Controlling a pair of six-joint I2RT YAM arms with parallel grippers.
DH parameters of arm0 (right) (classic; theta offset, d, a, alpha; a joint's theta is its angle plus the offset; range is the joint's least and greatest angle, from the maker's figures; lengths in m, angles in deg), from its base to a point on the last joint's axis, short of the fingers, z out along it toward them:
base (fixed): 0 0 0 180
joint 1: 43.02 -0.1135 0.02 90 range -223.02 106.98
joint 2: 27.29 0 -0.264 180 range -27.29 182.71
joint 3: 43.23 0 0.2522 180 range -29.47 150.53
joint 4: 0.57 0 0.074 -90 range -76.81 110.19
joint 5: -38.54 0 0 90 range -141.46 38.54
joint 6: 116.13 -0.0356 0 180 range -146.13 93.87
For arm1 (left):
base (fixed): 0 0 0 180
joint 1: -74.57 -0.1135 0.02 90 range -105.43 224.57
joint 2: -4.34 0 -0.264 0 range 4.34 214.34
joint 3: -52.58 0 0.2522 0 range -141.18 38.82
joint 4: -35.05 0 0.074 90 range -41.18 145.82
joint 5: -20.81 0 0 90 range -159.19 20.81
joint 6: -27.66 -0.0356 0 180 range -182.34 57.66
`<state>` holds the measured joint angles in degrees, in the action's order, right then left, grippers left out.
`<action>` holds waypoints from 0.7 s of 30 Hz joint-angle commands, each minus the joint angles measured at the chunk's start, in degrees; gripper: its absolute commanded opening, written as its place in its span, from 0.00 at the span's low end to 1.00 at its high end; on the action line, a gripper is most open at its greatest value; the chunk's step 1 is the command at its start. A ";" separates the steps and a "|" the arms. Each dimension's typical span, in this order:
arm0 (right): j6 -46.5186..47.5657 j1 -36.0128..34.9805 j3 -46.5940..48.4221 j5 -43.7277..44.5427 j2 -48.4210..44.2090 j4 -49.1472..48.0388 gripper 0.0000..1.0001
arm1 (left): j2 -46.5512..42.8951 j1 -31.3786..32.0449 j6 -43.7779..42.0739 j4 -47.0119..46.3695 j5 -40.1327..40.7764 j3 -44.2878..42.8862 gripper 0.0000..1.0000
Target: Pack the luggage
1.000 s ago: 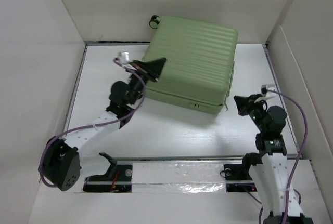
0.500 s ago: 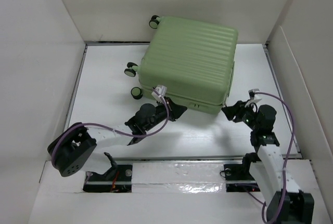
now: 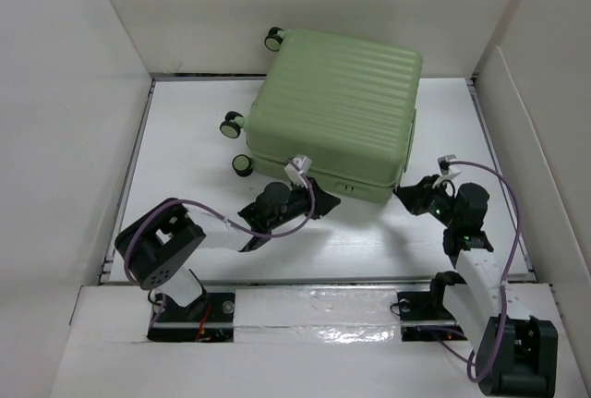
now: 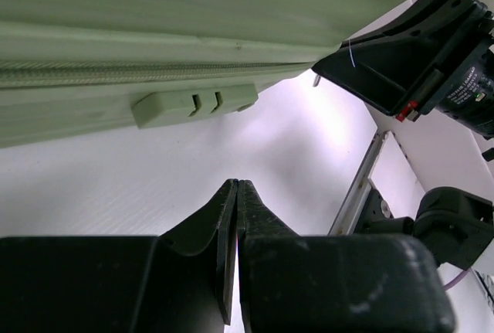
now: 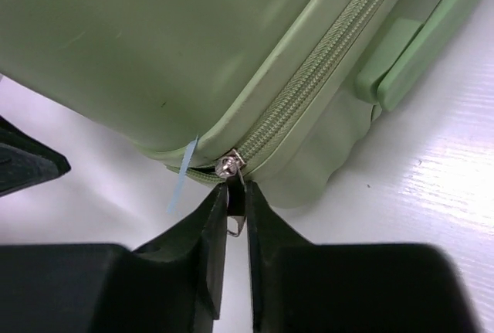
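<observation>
Luggage (image 3: 342, 107): large light-green ribbed hard-shell suitcase, closed, which we see lying flat at the far middle of the white table (image 3: 175, 139).
Right hand (image 5: 234, 191): narrow, apparently pinching the small metal zipper pull (image 5: 228, 165) at the suitcase's near right corner.
Left hand (image 4: 235, 188): fingers pressed together on nothing, near the light-green moulded latch (image 4: 193, 105) on its front edge.

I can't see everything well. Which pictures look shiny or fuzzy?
Top external: even light, with glare on the glossy strip at the near edge. Left wrist: left claw dark and fuzzy, table glowing white. Right wrist: zipper pull sharp, table washed out beside the suitcase.
</observation>
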<state>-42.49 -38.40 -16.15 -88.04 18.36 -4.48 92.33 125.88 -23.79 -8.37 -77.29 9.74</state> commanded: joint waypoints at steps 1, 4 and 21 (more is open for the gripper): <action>0.36 0.39 1.18 -0.69 0.76 -4.66 0.09 | 1.39 0.11 0.39 -3.89 -2.10 -4.05 0.00; 0.28 0.39 0.92 -2.17 0.15 -3.25 0.00 | 3.42 0.11 0.30 -4.25 -1.40 -6.06 0.00; 3.44 -12.16 5.40 5.45 -19.64 25.76 0.00 | 15.99 0.11 -0.23 -4.25 4.24 -19.69 0.00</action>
<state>-38.36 -44.69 -14.05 -77.65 -1.62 15.97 107.43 127.54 -24.56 -10.82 -74.58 -4.64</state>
